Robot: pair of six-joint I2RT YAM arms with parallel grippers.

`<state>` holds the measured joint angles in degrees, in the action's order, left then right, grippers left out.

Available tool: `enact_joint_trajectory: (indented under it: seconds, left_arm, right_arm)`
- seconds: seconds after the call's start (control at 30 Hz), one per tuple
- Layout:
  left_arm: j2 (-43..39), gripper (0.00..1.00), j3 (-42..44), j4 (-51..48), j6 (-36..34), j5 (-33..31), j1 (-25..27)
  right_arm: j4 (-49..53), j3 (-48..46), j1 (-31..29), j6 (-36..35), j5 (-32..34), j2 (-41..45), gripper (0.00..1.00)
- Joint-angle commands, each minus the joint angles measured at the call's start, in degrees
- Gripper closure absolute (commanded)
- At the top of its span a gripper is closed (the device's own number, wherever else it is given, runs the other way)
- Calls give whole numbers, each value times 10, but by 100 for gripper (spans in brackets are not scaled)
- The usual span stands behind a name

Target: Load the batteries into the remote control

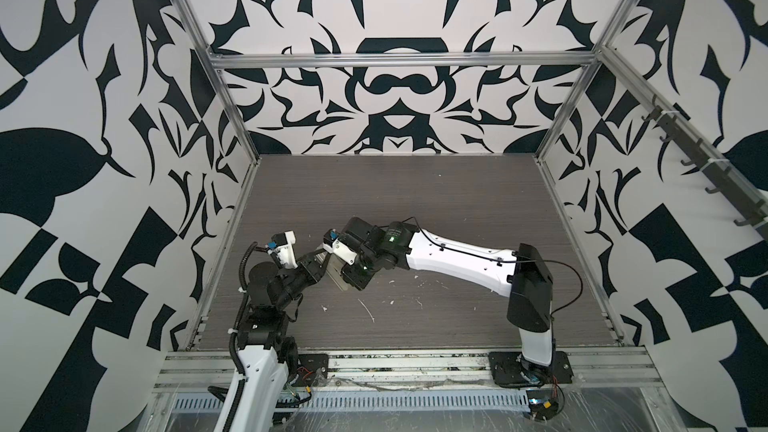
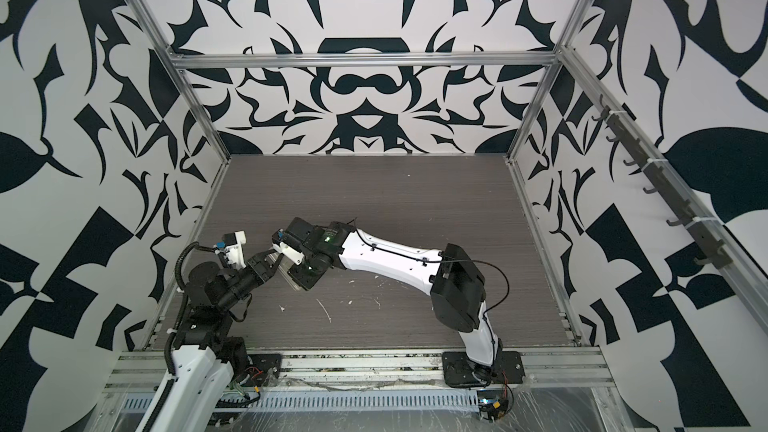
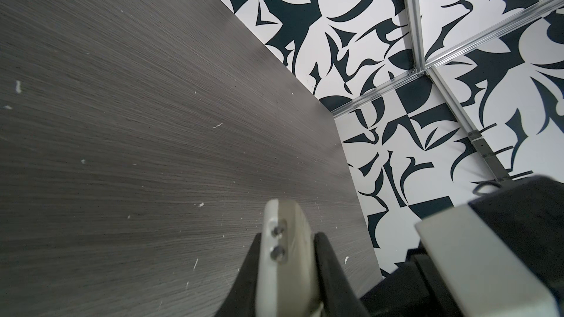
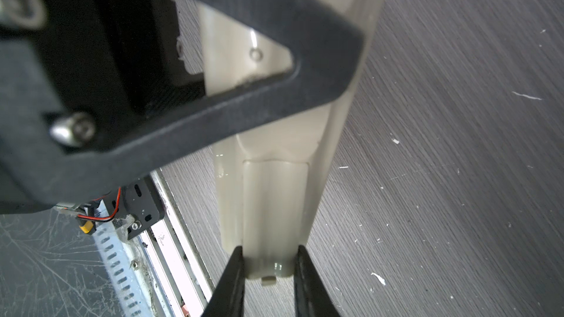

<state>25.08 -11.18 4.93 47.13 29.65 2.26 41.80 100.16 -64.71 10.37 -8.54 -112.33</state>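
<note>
Right claw (image 4: 268, 257) is pinched on the remote control (image 4: 274, 147), right across the end of its battery cover (image 4: 274, 202). Left claw (image 3: 288, 239) is clamped on the opposite end, and the whole thing looks held off the table (image 1: 415, 201), near side, left of centre. My worry: if the arms pull unevenly, it twists out of a grip or that cover pops. Remote's slim, glossy, off-white, back showing, cover looks seated. Can't spot the batteries anywhere.

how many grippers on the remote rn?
2. Left gripper clamps one end of the remote; right gripper pinches the battery-cover end. No other grippers in view.
</note>
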Motion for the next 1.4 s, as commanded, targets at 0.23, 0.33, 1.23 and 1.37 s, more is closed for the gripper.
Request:
enact_joint_trajectory:
  seconds: [0.23,0.33,1.23,1.37]
  left_arm:
    - [-3,100,-8,30,7,27,0]
    - [-3,100,-7,30,7,26,0]
    - [-6,100,-7,25,7,27,0]
    - [-8,100,-7,24,8,27,1]
  right_arm:
    - [-21,17,-2,4,11,16,75]
    - [-22,16,-2,3,10,17,74]
    - [-40,2,-3,6,10,28,61]
    - [-46,-1,-2,7,10,31,57]
